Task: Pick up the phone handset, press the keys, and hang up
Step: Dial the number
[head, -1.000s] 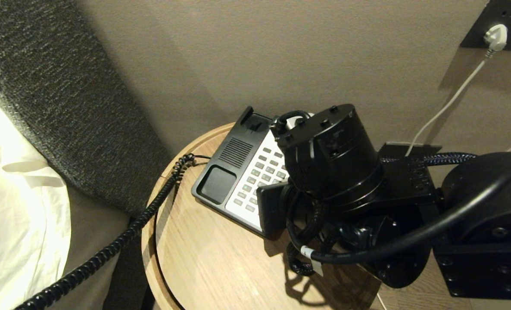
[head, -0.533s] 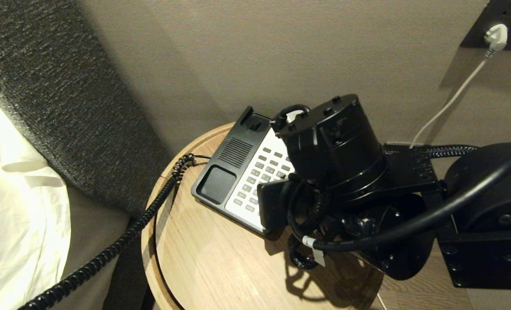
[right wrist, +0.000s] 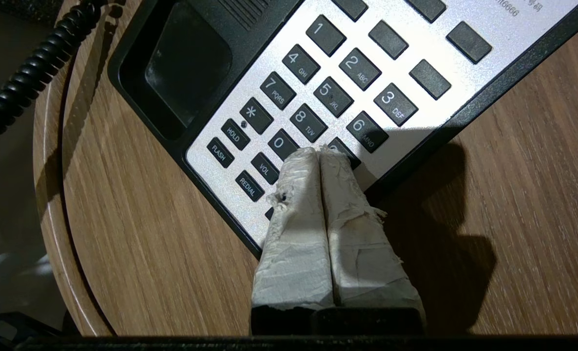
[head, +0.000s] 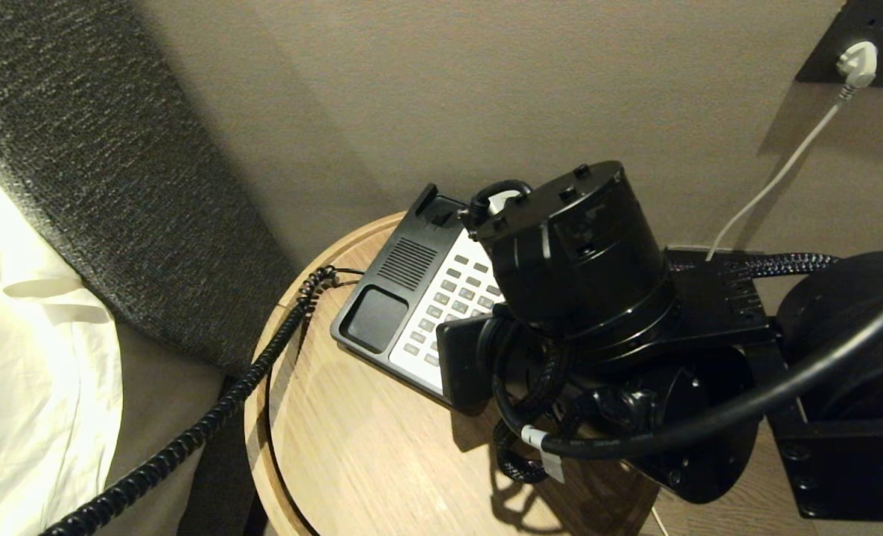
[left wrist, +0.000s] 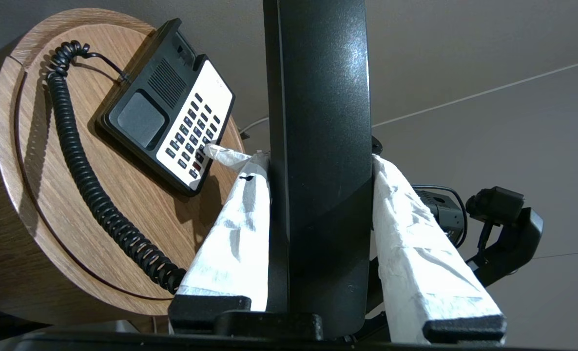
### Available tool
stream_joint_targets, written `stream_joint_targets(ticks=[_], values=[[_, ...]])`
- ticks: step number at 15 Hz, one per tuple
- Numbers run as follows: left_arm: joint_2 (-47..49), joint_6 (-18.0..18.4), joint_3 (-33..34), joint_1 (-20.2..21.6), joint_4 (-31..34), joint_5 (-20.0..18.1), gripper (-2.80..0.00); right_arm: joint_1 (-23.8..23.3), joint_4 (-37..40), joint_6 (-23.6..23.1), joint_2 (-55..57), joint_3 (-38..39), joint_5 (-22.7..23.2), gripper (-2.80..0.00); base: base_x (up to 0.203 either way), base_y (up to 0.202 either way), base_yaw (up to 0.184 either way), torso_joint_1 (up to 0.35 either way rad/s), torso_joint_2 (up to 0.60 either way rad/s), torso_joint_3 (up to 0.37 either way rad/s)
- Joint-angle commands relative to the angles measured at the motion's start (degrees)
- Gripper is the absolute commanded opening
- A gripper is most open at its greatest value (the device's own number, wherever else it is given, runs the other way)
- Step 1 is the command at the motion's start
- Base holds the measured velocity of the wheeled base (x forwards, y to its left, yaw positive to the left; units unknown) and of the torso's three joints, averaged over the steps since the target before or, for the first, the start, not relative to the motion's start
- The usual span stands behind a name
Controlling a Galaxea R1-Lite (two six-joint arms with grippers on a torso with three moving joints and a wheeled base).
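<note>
right gripper (right wrist: 319, 155) jaws pressed together on keys (right wrist: 318, 87) | left gripper (left wrist: 318, 161) jaws pinching phone handset (left wrist: 318, 122)

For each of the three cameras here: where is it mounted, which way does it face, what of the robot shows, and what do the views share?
Head view: looks down from the head at the round table; the right arm covers part of the phone base.
Left wrist view: behind the left gripper, shut on the phone handset, looking past it at the table.
Right wrist view: behind the right gripper, shut, fingertips at the keys.
Shared: all show the phone base and the coiled cord.
</note>
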Motion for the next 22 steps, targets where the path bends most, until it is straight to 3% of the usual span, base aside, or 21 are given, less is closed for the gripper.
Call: stream_joint_targets(ticks=[1,22], values=[[0.0,-0.3,0.0,0.0,-0.1,-0.1,-2.8,0.3,0.0,0.1,0.0,0.1,-0.2,-2.8,0.0,0.0,0.0,0.0,0.0,0.0],[-0.4,-0.4,0.1,0.0,0.0,-0.2,-2.8,0.4,-0.2,0.7,0.7,0.7,-0.3,-2.8,0.0,0.0,0.0,0.0,0.0,0.0]])
